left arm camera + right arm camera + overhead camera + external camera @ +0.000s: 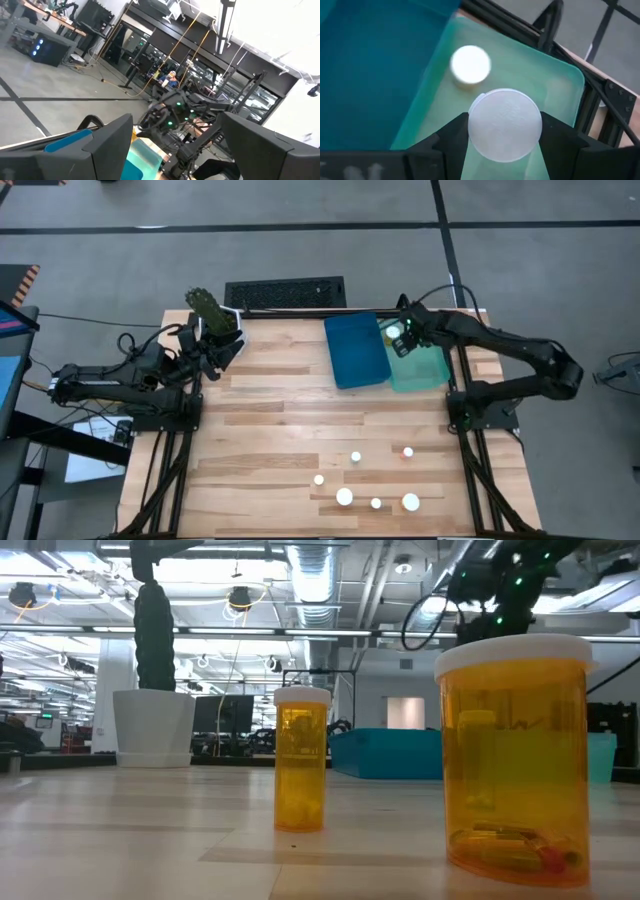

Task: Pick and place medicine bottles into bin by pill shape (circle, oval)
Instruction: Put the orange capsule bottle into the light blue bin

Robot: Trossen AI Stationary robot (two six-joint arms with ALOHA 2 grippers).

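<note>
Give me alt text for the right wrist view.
The right pincer holds a white-capped medicine bottle above the light green bin. A second white-capped bottle already stands in that bin, and the darker blue bin lies alongside.

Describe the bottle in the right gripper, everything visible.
The bottle shows mostly as its round white cap, matte and faintly textured, seen from above; the body is hidden beneath it. It stands upright, clamped between the right gripper's two dark fingers, one on each side. It hangs over the light green bin, beside the blue bin. Another white-capped bottle already sits in the green bin, apart from it.
</note>
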